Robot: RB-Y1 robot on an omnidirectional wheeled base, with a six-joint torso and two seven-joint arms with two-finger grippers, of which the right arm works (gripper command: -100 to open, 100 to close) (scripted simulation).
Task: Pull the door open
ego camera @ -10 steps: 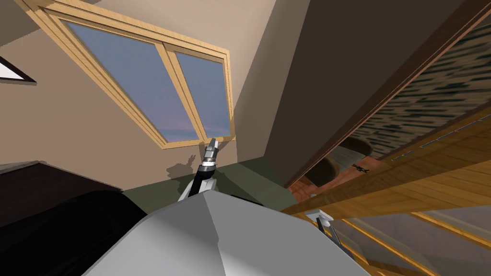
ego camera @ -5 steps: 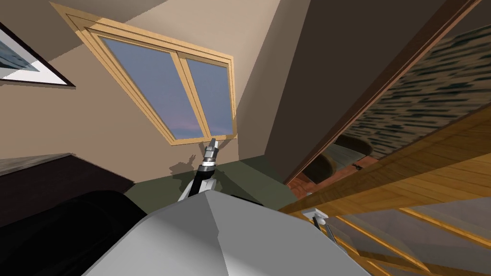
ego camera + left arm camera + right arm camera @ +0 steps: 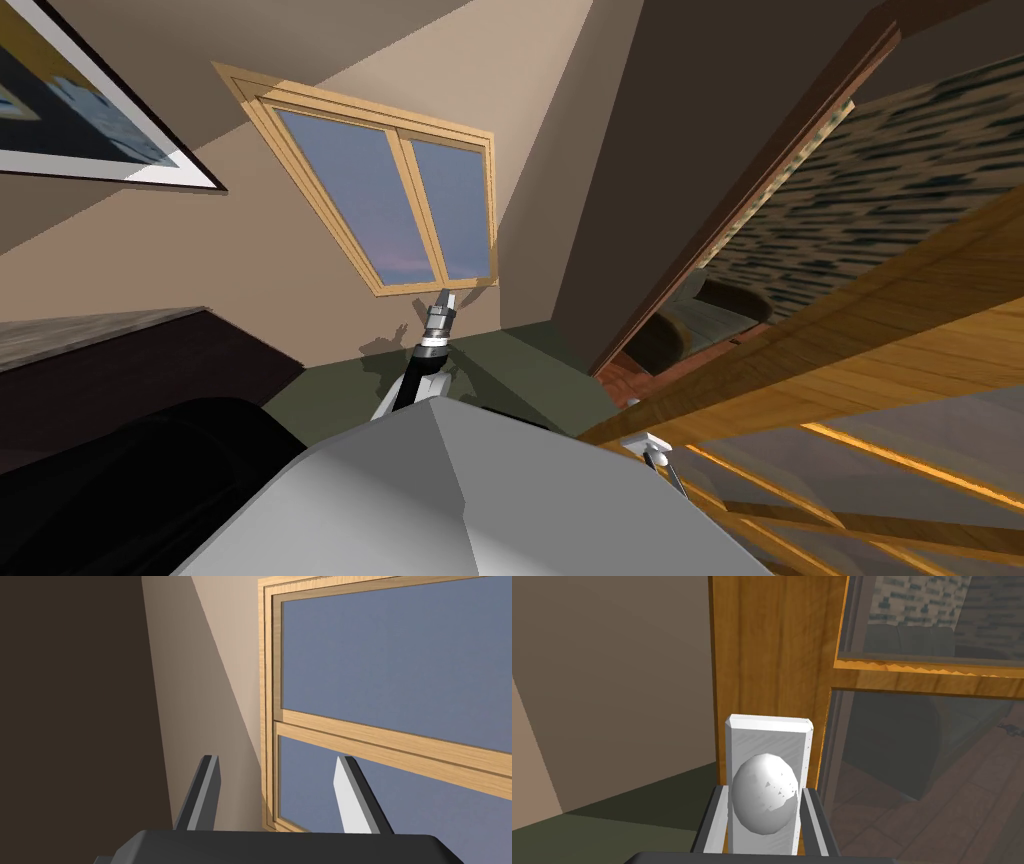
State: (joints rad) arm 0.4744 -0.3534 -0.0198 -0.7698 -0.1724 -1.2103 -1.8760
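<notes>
Right gripper (image 3: 764,790) grips white oval doorknob (image 3: 765,808), 2 fingers pressed on its sides. Knob sits on white plate (image 3: 769,731) at edge of wooden glazed door (image 3: 772,651). Door is ajar from dark jamb (image 3: 745,200); armchair (image 3: 720,305) shows through the gap. Left gripper (image 3: 447,298) is raised ahead, fingers wide, empty. Dark cabinet (image 3: 150,365) on left.

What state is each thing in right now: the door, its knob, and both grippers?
door, partly open
knob, gripped on both sides
right gripper, shut on the knob
left gripper, open and empty, pointing toward the window
</notes>
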